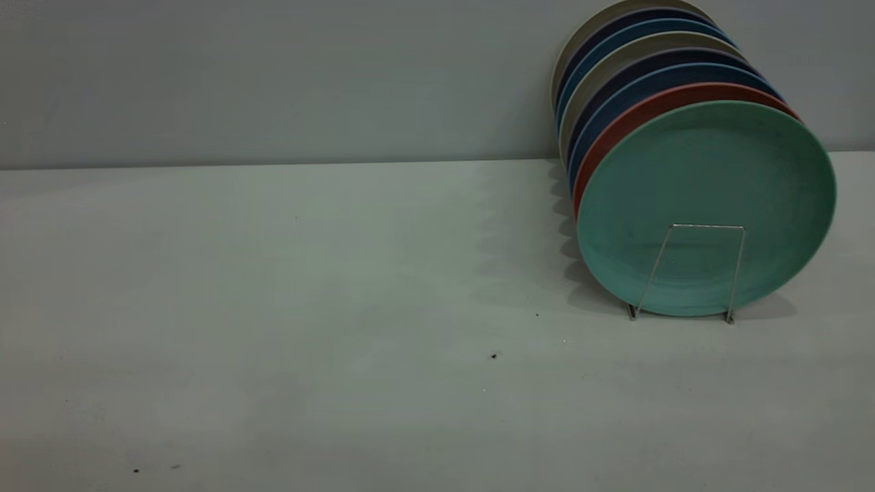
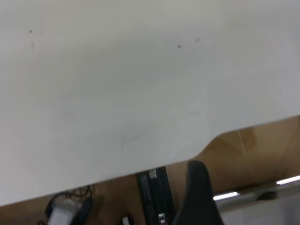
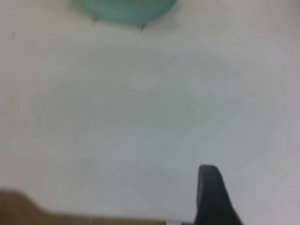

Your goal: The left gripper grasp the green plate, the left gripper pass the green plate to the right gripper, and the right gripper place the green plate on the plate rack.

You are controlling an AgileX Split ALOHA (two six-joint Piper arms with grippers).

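the green plate (image 1: 711,191) looks like matt plastic, smooth, with a faint sheen near its rim; the plates behind it (image 1: 636,75) share that dull finish. the plate rack (image 1: 704,270) is thin, shiny metal wire. the table (image 1: 273,307) is smooth, matt white with dark specks

No text, label or number is legible on anything (all views checked).

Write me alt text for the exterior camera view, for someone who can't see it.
A green plate stands on edge at the front of a row of plates in a thin wire plate rack, at the right of a pale table. Behind it are a reddish plate, then dark blue and beige ones. No robot arm appears.
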